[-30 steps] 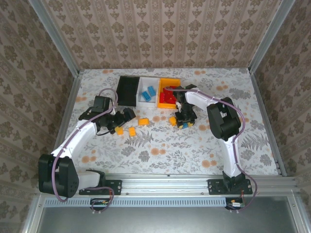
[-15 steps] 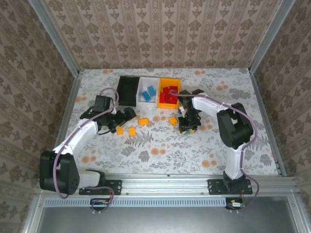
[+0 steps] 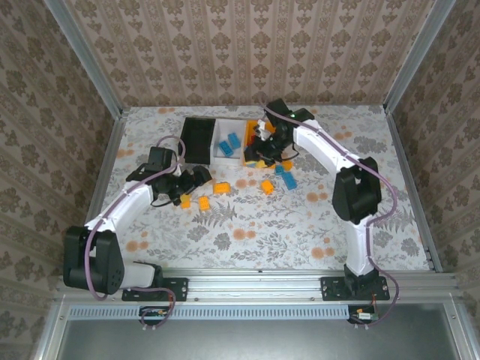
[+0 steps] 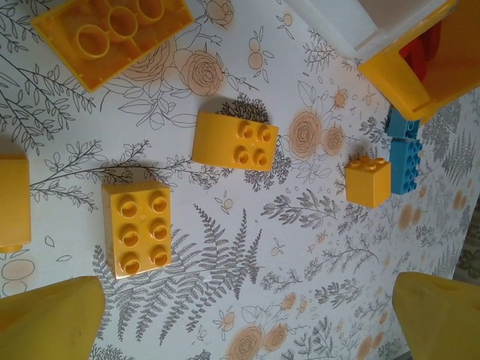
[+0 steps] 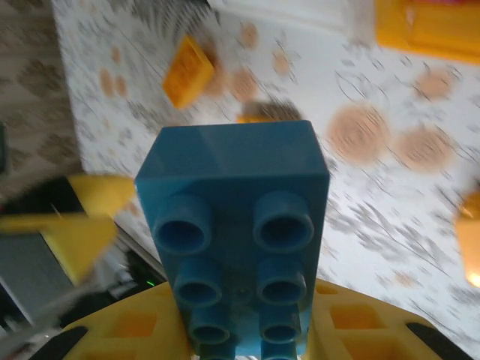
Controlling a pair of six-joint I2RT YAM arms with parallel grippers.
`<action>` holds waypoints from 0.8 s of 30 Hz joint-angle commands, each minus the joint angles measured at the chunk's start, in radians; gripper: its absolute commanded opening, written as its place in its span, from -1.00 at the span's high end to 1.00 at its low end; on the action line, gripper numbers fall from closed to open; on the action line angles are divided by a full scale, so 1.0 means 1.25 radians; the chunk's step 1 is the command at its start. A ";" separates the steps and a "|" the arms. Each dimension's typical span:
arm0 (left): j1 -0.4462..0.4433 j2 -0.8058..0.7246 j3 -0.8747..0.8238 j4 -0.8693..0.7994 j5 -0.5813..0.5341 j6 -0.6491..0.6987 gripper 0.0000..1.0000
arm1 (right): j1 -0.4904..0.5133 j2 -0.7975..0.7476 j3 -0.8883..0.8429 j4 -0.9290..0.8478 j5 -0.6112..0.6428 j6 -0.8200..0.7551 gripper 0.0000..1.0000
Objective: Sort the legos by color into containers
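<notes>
The table [image 3: 315, 217] is covered by a pale cloth printed with grey ferns and orange blossoms. Beige damask wallpaper closes it in on three sides, with aluminium posts in the corners and a metal rail [image 3: 255, 279] along the near edge carrying both arm bases. At the far side three small open plastic containers stand in a row, touching: a black bin [image 3: 196, 139], a white bin [image 3: 222, 150] holding blue studded bricks [image 3: 231, 142], and an orange-yellow bin [image 4: 405, 79] with red bricks [image 4: 420, 49] inside. The right gripper [image 3: 264, 147] hangs above the near edge of the orange-yellow bin. Its yellow fingers [image 5: 352, 326] are clamped on a blue studded plastic brick [image 5: 238, 217], which is lifted clear of the cloth. The left gripper [image 4: 240, 319] is low over the cloth in front of the black bin, with its fingers spread wide and holding nothing. Ahead of it lie loose yellow bricks: a six-stud brick [image 4: 137, 229], a four-stud brick [image 4: 234, 140], an upturned one [image 4: 112, 34] and a small cube [image 4: 367, 180]. Two blue bricks [image 3: 284, 175] lie on the cloth just right of the cube.
</notes>
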 commanded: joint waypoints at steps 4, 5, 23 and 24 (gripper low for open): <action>0.014 -0.077 -0.025 -0.043 0.002 0.015 -1.00 | 0.012 0.194 0.200 0.085 -0.069 0.188 0.32; 0.018 -0.088 -0.030 -0.048 0.001 0.017 -1.00 | 0.014 0.222 0.229 0.091 -0.069 0.203 0.31; 0.090 -0.124 -0.044 -0.087 0.025 0.047 -1.00 | 0.018 0.386 0.449 0.003 -0.051 0.209 -0.18; 0.090 -0.120 -0.041 -0.085 0.027 0.047 -0.99 | 0.019 0.382 0.450 0.005 -0.052 0.210 -0.18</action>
